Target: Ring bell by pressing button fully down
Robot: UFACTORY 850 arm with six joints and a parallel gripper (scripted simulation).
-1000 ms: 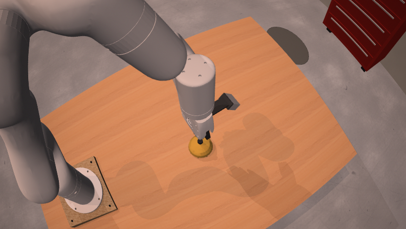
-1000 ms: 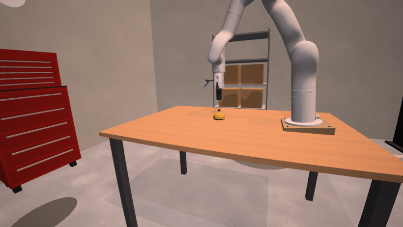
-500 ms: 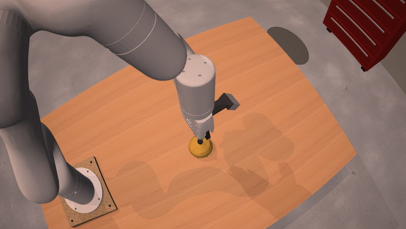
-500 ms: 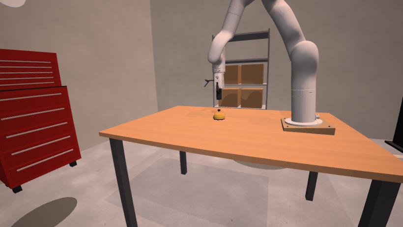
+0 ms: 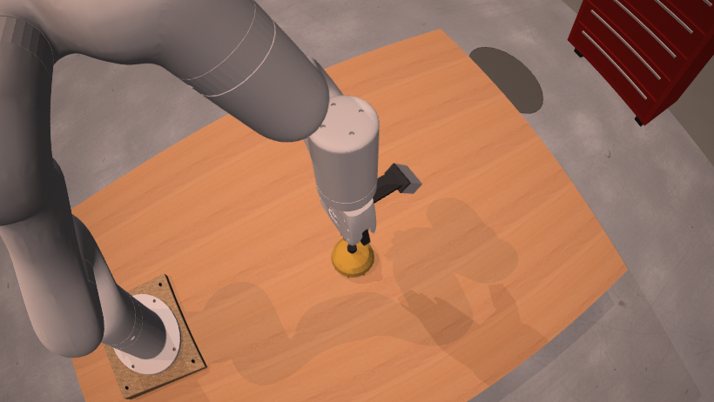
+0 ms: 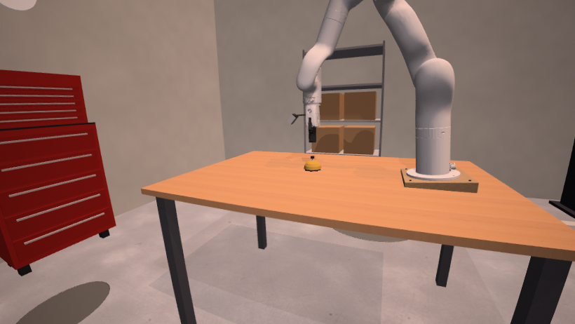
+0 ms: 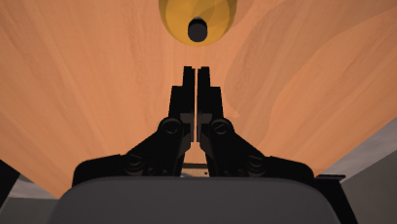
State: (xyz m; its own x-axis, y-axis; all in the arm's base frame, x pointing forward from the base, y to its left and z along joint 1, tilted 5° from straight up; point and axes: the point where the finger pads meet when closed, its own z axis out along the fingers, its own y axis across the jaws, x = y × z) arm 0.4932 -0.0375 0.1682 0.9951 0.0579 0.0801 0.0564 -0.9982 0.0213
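A yellow dome-shaped bell [image 5: 353,257] with a small black button [image 5: 352,247] on top stands upright on the wooden table. It shows in the side view [image 6: 312,165] and at the top of the wrist view [image 7: 198,21], with its button [image 7: 197,29] in plain sight. My gripper [image 6: 311,137] points straight down and hangs above the bell with a clear gap between the fingertips and the button. The fingers are shut together with nothing between them. In the overhead view the fingertips [image 5: 359,244] line up over the button.
The arm's base plate [image 5: 152,338] sits at the table's right end in the side view. A red tool chest [image 6: 44,160] stands on the floor beside the table. A shelf with cardboard boxes [image 6: 348,120] stands behind the table.
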